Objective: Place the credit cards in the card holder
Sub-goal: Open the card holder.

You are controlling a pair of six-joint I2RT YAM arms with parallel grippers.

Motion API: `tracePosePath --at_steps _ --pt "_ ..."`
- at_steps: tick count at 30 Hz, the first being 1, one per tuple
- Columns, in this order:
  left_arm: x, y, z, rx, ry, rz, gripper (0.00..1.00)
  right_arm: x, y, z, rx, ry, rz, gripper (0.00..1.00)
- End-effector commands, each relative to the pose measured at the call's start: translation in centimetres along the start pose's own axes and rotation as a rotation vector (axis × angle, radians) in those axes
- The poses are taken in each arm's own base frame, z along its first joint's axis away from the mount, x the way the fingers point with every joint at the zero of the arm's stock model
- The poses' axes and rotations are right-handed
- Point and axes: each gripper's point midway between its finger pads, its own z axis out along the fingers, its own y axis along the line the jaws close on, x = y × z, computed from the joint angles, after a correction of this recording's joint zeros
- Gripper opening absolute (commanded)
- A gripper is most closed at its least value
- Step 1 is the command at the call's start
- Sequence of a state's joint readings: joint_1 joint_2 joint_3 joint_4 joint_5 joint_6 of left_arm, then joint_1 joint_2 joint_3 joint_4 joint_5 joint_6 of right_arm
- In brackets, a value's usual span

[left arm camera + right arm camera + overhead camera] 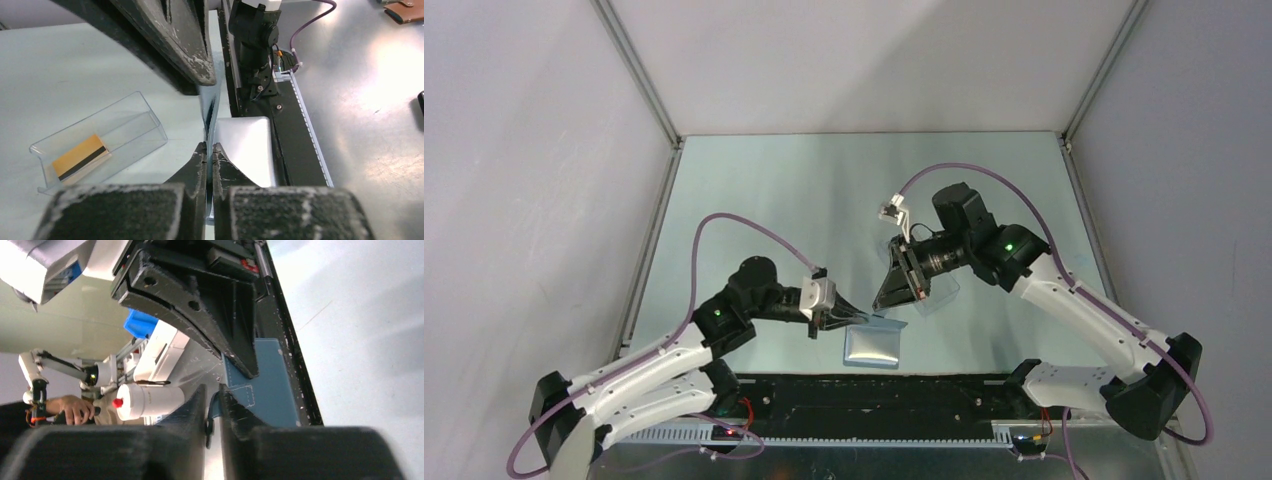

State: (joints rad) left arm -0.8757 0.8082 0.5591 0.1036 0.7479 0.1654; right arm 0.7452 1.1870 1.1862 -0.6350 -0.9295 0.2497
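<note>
Left end effector (210,152): clenched on the thin edge of the upper half (267,382) of the card holder (874,348). This half stands upright and shows edge-on from my left wrist.
Right end effector (212,390): nearly closed, tip to tip with my left one. It looks pinched on the same blue half, but my own fingers cover the contact, so I say this with care.
Card holder: open, with the lower half hanging in the air and the pale inside up. It hangs above the desk, close to the black strip (295,130) at the near edge, between my two arms.
Card (80,157): orange with a black stripe, lying flat inside the clear box (125,117). Only this one shows.
Direction: the box is beyond the card holder and toward my right side, just behind my right end effector and apart from my left one.
Long axis: the card lies along the length of the box, which runs slantwise to the near edge.
Nearer arm: the right one; the left is occupied with the lifted holder.
Step, as I judge: the holder is open and no card is in it yet. The right must let go and fetch the card.
Room: there is open desk on the far side of the box. On the near side the strip and my left fingers leave little room around the holder.
Risk: the box walls stand close around the card, so a pinch on its thin edge may slip.
</note>
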Motion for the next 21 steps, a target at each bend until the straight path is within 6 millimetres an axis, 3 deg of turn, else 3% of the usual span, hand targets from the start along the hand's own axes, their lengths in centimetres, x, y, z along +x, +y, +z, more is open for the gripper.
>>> tracePosePath --at_steps 1,2,3,4,5,7,12,21 --pt "-4.0 0.0 -0.1 -0.002 -0.088 0.030 0.00 -2.5 0.7 -1.4 0.063 -0.102 -0.048 0.35" --pt "-4.5 0.3 -0.4 -0.040 -0.103 0.000 0.00 -2.5 0.3 -1.8 0.103 -0.115 -0.046 0.43" --pt "-5.1 0.6 -0.8 -0.077 -0.120 -0.015 0.00 -2.4 0.0 -2.0 0.122 -0.120 -0.054 0.60" --pt "-5.4 1.5 -1.1 -0.150 -0.131 -0.084 0.00 -2.3 -0.1 -2.5 0.153 -0.138 -0.064 0.67" --pt "-5.9 1.8 -1.5 -0.183 -0.151 -0.105 0.00 -2.2 -0.6 -2.8 0.173 -0.147 -0.067 0.82" --pt "-6.6 2.4 -2.0 -0.245 -0.180 -0.184 0.00 -2.2 -0.7 -3.9 0.205 -0.185 -0.081 0.97" --pt "-7.8 2.7 -2.2 -0.281 -0.228 -0.348 0.00 -1.9 0.6 -5.1 0.151 -0.226 -0.144 0.99" --pt "-11.5 1.2 -1.8 -0.168 -0.270 -0.429 0.00 -1.3 -0.6 -2.8 0.123 -0.155 -0.138 0.99"
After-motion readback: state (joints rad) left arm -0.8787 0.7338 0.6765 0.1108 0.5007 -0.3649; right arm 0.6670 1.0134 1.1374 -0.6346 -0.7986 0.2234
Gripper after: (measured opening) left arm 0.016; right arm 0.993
